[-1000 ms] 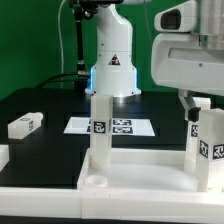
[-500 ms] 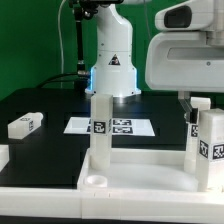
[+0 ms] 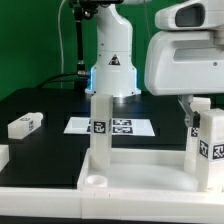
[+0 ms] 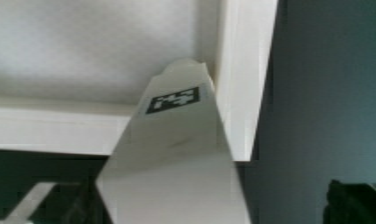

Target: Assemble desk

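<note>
The gripper (image 3: 192, 108) is hovering at the leg (image 3: 212, 150) on the exterior view's right (spread, not pinching); that leg is standing upright by itself on the tabletop (image 3: 140, 172).

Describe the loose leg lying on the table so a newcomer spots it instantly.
Start at the black table and look to the exterior view's left of the flat white marker board. The short white square-section plastic leg lies there on its side, unlike the legs standing upright on the white tabletop slab.
</note>
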Available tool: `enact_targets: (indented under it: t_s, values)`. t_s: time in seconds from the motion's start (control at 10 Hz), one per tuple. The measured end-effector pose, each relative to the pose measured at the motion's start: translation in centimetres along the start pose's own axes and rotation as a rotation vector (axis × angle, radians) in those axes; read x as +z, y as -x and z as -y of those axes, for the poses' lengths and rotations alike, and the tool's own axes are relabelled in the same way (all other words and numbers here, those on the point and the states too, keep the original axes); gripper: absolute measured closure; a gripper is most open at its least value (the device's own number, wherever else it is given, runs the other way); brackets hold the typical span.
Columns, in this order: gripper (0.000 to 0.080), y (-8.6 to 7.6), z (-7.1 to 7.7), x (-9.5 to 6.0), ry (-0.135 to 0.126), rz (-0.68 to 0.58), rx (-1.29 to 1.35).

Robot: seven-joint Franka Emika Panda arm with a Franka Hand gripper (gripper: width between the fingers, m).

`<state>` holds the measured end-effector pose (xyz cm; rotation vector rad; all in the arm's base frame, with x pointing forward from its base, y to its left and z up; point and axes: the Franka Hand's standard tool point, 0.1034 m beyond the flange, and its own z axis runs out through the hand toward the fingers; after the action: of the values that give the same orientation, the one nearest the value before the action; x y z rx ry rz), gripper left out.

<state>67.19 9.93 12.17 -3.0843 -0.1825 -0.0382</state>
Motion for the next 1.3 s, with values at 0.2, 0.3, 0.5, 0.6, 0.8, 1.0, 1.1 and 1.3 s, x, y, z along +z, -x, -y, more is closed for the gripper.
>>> enact_targets:
  t_s: [0.2, 0.3, 0.5, 0.6, 0.8, 1.0, 1.1, 1.3]
  values:
    - [0.0173, -0.01, -0.23, 0.19, 0.001, -0.004, -0.045]
    - [0.0304, -0.01, -0.21, 0.19, 0.001, -0.004, -0.044]
    - [0.0486, 0.00, -0.22, 0.21, 0.001, -0.004, -0.044]
    - [0.0511, 0.00, -0.23, 0.22, 0.001, -0.004, -0.044]
    - [0.0511, 0.00, -0.24, 0.22, 0.000, -0.004, -0.012]
    - [0.0511, 0.00, -0.28, 0.22, -0.003, -0.004, 0.071]
    - [0.0511, 0.01, -0.39, 0.24, -0.002, -0.004, 0.193]
    - [0.0511, 0.02, -0.63, 0.30, -0.008, -0.011, 0.366]
